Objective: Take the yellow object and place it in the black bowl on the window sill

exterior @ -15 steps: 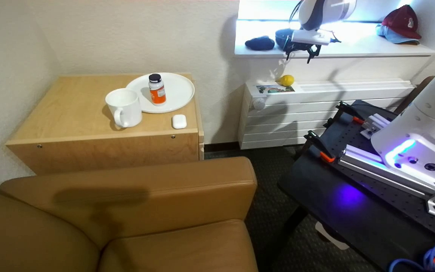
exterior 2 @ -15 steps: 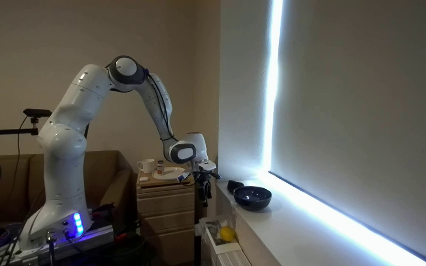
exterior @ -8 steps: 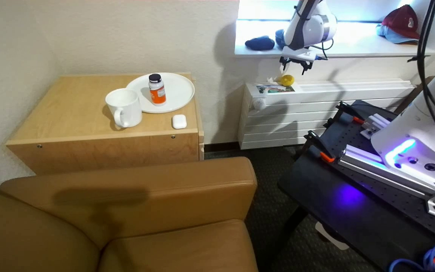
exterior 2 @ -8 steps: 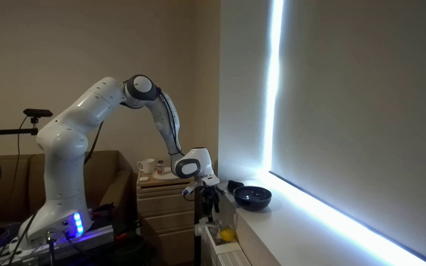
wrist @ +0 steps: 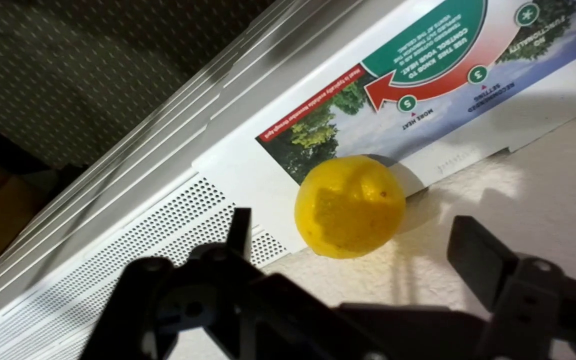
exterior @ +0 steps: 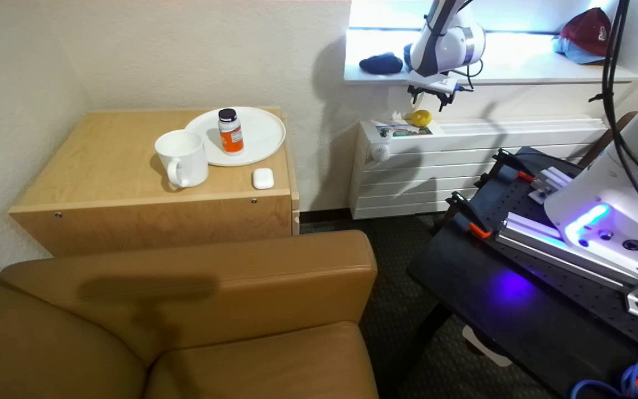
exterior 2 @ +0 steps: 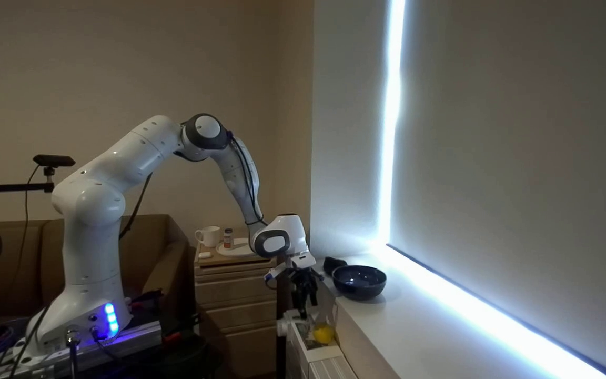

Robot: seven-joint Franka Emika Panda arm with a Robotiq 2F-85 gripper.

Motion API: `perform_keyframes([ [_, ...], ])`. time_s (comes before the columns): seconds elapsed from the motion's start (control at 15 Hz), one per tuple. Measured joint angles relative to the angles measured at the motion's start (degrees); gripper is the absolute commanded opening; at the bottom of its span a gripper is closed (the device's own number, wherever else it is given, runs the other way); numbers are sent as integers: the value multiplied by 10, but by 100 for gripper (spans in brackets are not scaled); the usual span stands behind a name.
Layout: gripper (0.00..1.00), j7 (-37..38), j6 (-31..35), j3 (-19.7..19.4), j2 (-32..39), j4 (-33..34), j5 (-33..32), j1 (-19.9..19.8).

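Two fingers (wrist: 479, 260) have sunk slightly, parted above one lemon (wrist: 350, 207), near one bowl (exterior 2: 359, 284).

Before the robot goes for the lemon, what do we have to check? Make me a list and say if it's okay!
Gripper open: ok, fingers apart.
Lemon lined up: ok, between the fingers in the wrist view.
Gripper low enough: not ok, it looks too high to grab.
Room to fit beside the wall: cannot tell.
Bowl upright on the sill: ok.
Bowl empty: cannot tell, the bottom is hard to see.
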Motion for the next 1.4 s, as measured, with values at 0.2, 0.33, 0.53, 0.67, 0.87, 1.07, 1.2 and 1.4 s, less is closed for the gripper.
perform_keyframes([
  [0.2,100,32,1,0,36,26,14,3],
  [0.33,100,54,3,4,63,50,30,2],
  [0.53,100,86,5,6,93,85,46,1],
  [0.67,100,108,6,4,109,101,50,1],
  [0.87,100,140,5,-5,137,119,52,-1],
  [1.07,100,174,5,-18,168,137,53,-2],
  [1.2,72,195,4,-24,186,150,53,-3],
  [1.4,55,214,3,-27,202,162,53,-5],
])
